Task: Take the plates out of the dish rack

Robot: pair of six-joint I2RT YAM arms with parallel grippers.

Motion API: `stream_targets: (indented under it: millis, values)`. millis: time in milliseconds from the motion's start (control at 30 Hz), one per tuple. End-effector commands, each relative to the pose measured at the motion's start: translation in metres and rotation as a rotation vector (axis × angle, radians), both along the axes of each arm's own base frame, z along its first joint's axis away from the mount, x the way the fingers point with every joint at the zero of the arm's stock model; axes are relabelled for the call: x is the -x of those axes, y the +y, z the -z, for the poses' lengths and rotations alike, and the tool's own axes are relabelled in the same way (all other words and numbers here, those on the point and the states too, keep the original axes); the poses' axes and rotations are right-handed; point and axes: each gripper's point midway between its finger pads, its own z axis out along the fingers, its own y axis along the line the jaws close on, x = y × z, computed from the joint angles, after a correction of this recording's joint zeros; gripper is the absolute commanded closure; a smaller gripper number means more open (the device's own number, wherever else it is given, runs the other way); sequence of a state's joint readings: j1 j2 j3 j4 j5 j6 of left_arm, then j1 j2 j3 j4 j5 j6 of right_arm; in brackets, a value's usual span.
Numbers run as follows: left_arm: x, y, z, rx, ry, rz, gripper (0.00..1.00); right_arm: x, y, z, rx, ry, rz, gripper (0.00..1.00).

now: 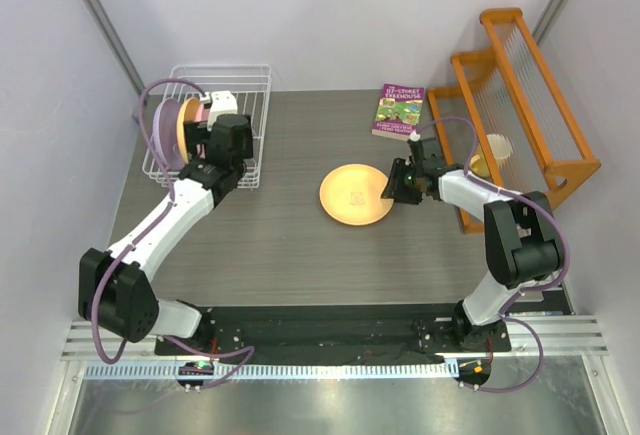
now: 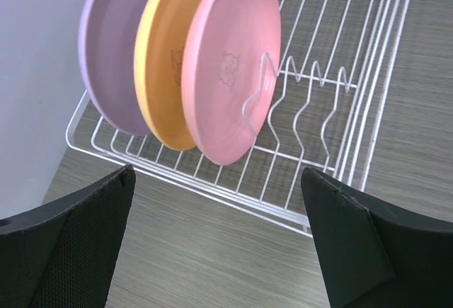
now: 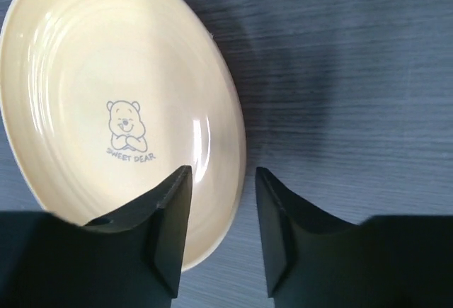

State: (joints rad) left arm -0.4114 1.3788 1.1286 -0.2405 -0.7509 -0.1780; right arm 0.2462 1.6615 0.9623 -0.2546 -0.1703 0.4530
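Left gripper point(image 2: 218, 180), jaws wide apart, faces pink plate point(image 2: 230, 67), outermost of three upright in dish rack point(image 1: 262, 125); orange plate point(image 2: 166, 53) and lilac plate point(image 2: 110, 46) behind. Best pinch pink rim, lift straight up off prongs point(image 2: 311, 88). Yellow plate point(image 3: 106, 74) flat mid-table; right gripper point(image 3: 223, 177) parted at its rim. Table point(image 1: 280, 245) offers room between.

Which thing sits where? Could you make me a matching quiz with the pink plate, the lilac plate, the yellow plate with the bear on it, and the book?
Things:
1. pink plate
2. lilac plate
3. bear plate
4. book

Places:
A. flat, mid-table, at the right gripper
B. upright in the dish rack, beside the empty prongs
C. flat, near the wooden shelf
D. upright in the rack, farthest from the empty prongs

Pairs: 1-B, 2-D, 3-A, 4-C
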Motion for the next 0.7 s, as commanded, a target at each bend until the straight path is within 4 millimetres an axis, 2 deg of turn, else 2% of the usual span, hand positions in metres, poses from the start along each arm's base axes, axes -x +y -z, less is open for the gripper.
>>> stream_targets:
  millis: [0, 100, 200, 333, 467, 667]
  values:
    - [-0.010, 0.011, -0.010, 0.025, -0.059, -0.031, 0.00, -0.023, -0.004, -0.024, 0.016, -0.099, 0.023, 0.52]
    - [-0.016, 0.020, -0.010, 0.029, -0.097, -0.069, 0.02, -0.023, -0.013, -0.034, 0.055, -0.130, 0.042, 0.51]
    - [-0.020, 0.031, -0.008, -0.017, -0.113, -0.123, 0.07, -0.021, -0.020, -0.049, 0.087, -0.165, 0.050, 0.48]
    - [-0.035, 0.041, -0.003, -0.034, -0.104, -0.147, 0.16, -0.019, -0.026, -0.072, 0.102, -0.217, 0.056, 0.45]
    - [-0.050, 0.047, 0.008, -0.054, -0.090, -0.166, 0.17, -0.018, -0.029, -0.089, 0.106, -0.258, 0.061, 0.43]
    - [-0.064, 0.059, 0.023, -0.055, -0.109, -0.208, 0.22, -0.016, -0.031, -0.094, 0.109, -0.262, 0.060, 0.43]
